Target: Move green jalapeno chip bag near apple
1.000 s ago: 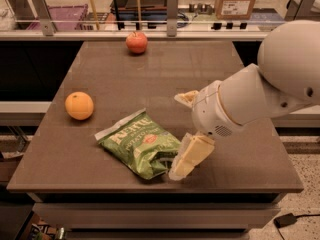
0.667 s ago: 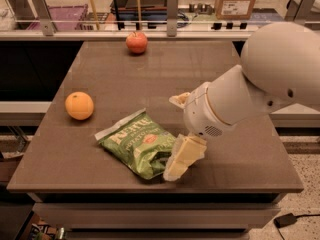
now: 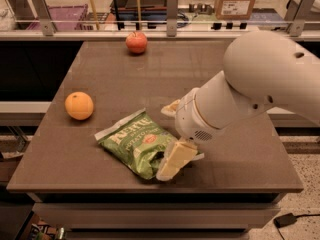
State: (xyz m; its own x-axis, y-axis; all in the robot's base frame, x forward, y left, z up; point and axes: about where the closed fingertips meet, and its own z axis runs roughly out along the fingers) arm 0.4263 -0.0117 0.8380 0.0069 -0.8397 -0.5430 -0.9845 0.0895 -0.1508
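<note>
The green jalapeno chip bag (image 3: 132,141) lies crinkled on the brown table near its front edge, white lettering facing up. The apple (image 3: 136,42) sits at the table's far edge, well away from the bag. My gripper (image 3: 163,144) is at the bag's right end, low over the table. Its two pale fingers are spread apart, one (image 3: 170,108) behind the bag's end and one (image 3: 176,159) in front of it, overlapping the bag's near corner. The fingers straddle the bag's right end but are not closed on it.
An orange fruit (image 3: 79,105) sits on the table's left side, left of the bag. The table (image 3: 240,154) ends close in front of the bag. A railing and shelves with a cardboard box (image 3: 236,0) stand behind the table. My large white arm (image 3: 260,84) covers the right side.
My arm and gripper have moved left towards the bag, so the fingers now reach around its right end. The bag, the apple and the orange have not moved.
</note>
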